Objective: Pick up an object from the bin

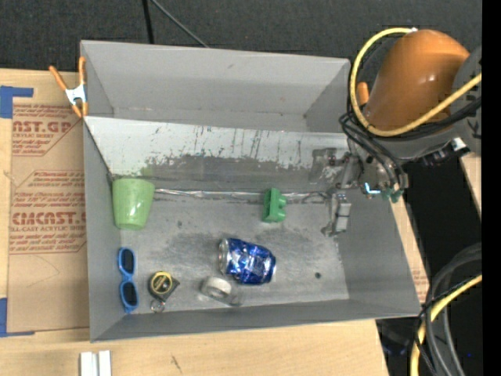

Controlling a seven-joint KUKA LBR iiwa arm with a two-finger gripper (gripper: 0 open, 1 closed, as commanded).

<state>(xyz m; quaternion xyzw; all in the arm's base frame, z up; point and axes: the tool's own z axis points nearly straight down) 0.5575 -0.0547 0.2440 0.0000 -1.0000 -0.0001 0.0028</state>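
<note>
Tool (338, 210), opening unreadable, hangs over bare bin (368, 276) floor; green block (273, 206) and crushed blue can (247, 262) lie apart.

A dark grey, finely textured covering (274, 10) extends beyond the far rim of the grey metal bin (211, 53); whether it is floor or matting cannot be determined. A thin black cable (145, 10) crosses it from the top edge. A pale wood-grain surface (258, 351) lies along the near side. Lighting is even, without hard shadows.
</note>
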